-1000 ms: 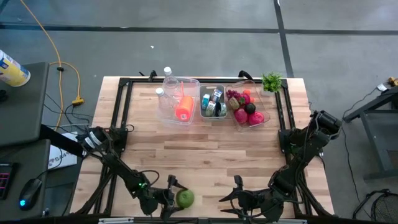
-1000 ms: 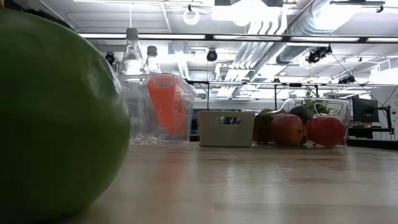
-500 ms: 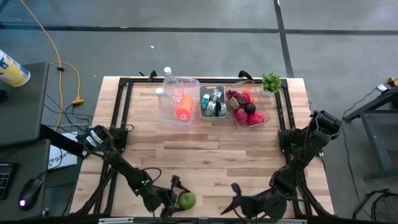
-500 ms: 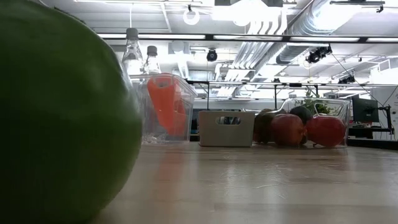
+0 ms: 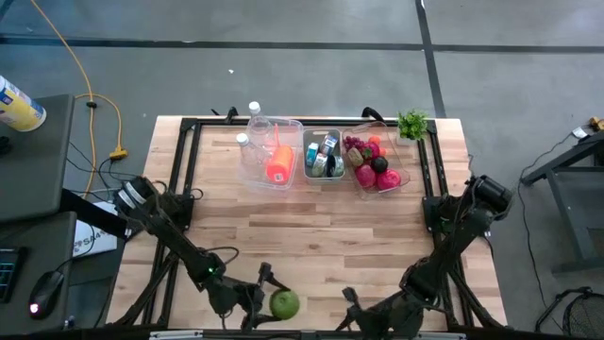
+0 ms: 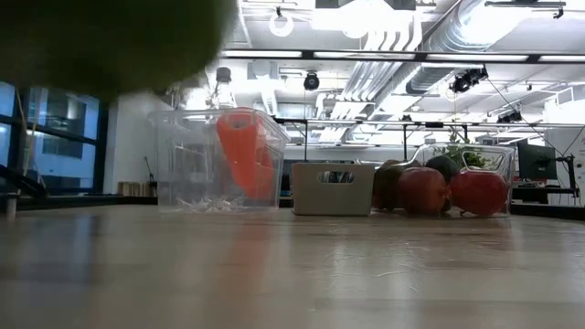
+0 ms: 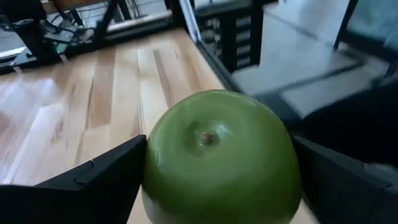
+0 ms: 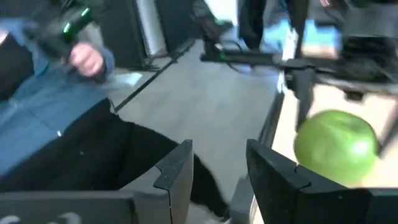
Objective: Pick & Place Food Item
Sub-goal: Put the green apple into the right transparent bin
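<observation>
My left gripper (image 5: 271, 304) sits at the near edge of the wooden table (image 5: 311, 227), its two fingers (image 7: 93, 177) clamped on either side of a green apple (image 5: 284, 304). In the low view the apple (image 6: 110, 41) shows only as a green blur at the upper left, clear of the table surface. In the left wrist view the apple (image 7: 217, 155) fills the middle, stem dimple facing the camera, with bare planks beyond it.

My right gripper (image 5: 351, 300) waits along the same near edge, near the apple on its right, fingers (image 8: 177, 168) apart with nothing between them. From its wrist view the apple (image 8: 336, 146) is visible farther off, and a person's blue sleeve (image 8: 37, 118) and hand (image 8: 86, 59) show beyond the table edge.

The middle of the table is open wood. Along the far edge stand three containers in a row: a clear bin (image 5: 267, 153) holding an orange item (image 5: 278, 163) and bottles (image 5: 247, 142), a small grey bin (image 5: 324, 156) of packets, and a clear bin (image 5: 377, 162) of red and dark fruit. A green leafy sprig (image 5: 412, 124) sits at the far right corner. A black frame (image 5: 184, 161) runs around the table's edges.
</observation>
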